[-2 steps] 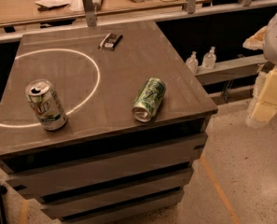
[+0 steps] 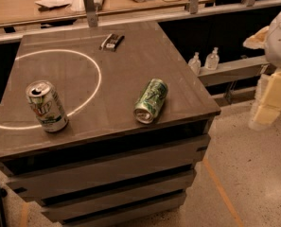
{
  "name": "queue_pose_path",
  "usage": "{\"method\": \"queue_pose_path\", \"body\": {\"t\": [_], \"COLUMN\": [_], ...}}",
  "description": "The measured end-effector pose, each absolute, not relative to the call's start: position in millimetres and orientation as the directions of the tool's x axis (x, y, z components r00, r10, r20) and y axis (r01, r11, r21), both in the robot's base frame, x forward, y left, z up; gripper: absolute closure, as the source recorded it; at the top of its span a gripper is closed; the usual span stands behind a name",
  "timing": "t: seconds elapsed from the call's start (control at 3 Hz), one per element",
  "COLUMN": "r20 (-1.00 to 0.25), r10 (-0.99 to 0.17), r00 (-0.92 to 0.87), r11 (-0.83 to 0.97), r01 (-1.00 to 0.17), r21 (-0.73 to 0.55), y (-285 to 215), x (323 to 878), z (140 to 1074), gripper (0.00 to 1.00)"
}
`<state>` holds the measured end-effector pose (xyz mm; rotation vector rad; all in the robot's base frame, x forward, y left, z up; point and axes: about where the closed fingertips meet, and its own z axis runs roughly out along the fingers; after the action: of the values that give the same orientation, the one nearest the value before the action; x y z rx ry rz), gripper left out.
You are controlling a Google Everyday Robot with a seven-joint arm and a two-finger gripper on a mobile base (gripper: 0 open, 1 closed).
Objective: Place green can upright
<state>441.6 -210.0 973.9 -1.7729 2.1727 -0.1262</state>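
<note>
Far left, at 8 o'clock on the dark grey flat-topped table (image 2: 144,60): a pale silver-white metal can with a red and green logo (image 2: 46,106), standing up, shiny top showing. Right at the low edge of a thin white ring (image 2: 100,74) drawn on the table top.

At 12 o'clock on the table, just past the ring: a small flat black thing (image 2: 112,41), too small to tell what.

At 4 o'clock on the table, close to the front right edge: the green metal soda can with pale swirly letters (image 2: 151,100). Lying on its side, not standing. One silver end turned toward 7 o'clock, the other toward 1 o'clock. Outside the ring, well apart from the pale can, touched by nothing but the table.

Past the table's right side, on a low grey ledge: two small clear bottles (image 2: 212,58), side by side.

Far right, at 3 o'clock from the green can: the pale yellow blocky gripper (image 2: 267,105), hanging under a white arm part (image 2: 279,37), off the table and over the speckled floor (image 2: 253,174). Well apart from the green can. Holding nothing that shows. Spread wide open.
</note>
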Motion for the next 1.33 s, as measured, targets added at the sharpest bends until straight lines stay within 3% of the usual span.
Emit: {"method": "queue_pose_path", "body": {"t": [0.33, 0.67, 1.0, 1.33], "r20": [-0.15, -0.071, -0.026, -0.026], "r10": [-0.988, -0.961, -0.909, -0.909], "r00": [-0.027, 0.268, 0.417, 0.417], "r11": [0.068, -0.245, -0.406, -0.406], "r01": [-0.959, -0.94, -0.895, -0.895], "r21": [-0.276, -0.236, -0.183, -0.183], "y": [-198, -150, -94, -94], "x": [455, 503, 544, 544], "z": [957, 917, 889, 889], "gripper": [0.0, 0.0, 0.0, 0.0]}}
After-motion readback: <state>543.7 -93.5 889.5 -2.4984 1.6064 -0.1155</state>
